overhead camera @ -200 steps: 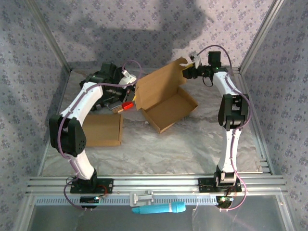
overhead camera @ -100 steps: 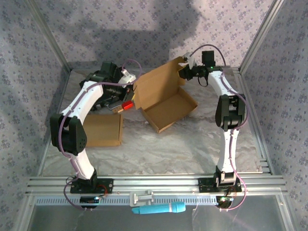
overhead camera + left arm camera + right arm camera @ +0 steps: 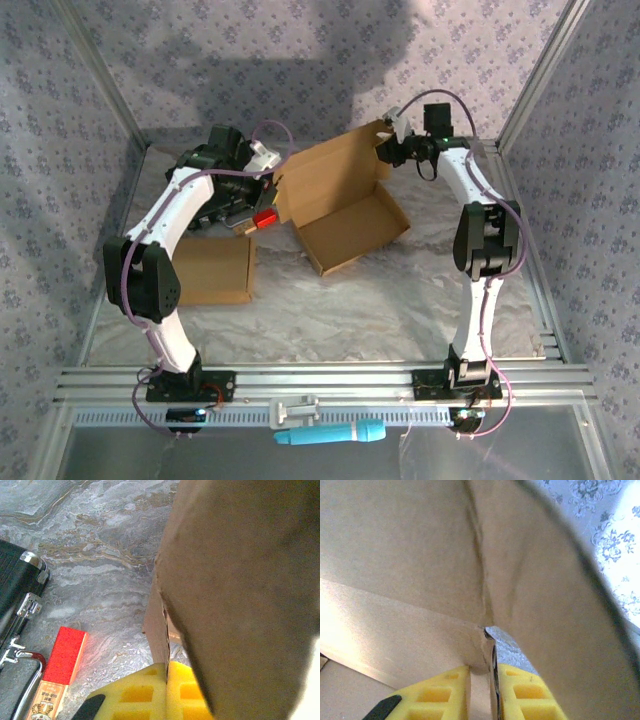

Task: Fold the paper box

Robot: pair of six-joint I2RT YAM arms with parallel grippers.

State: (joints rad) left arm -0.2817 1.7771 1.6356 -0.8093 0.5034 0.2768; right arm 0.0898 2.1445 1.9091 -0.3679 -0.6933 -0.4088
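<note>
The paper box (image 3: 350, 232) sits open near the middle of the bench (image 3: 400, 300). It is plain brown cardboard, matte and slightly fibrous. Its shallow rectangular tray lies on the bench with nothing inside. The lid (image 3: 325, 178) stands tilted up behind the tray, toward the far wall.

The left gripper (image 3: 272, 190) is closed on the lid's left edge. In the left wrist view, the left gripper's (image 3: 166, 675) 2 yellow pads (image 3: 135, 694), moulded with square pockets, pinch the thin edge of the card. The card's broad face rises on the right.

The right gripper (image 3: 392, 150) is closing around the lid's upper right corner. In the right wrist view, the right gripper's (image 3: 492, 680) jaws are narrow, with a flap's cut edge between the yellow pads (image 3: 527, 696). A soft crease runs up the card above them.

The bench top is a crinkled, marbled grey-and-white sheet. Left of the paper box, a small red packet (image 3: 265, 220) lies flat. Beside it is a black case (image 3: 15, 580) with a ribbed skin and shiny metal latches. Nearer the left arm's base lies a second cardboard box (image 3: 212, 270), closed and flat.
</note>
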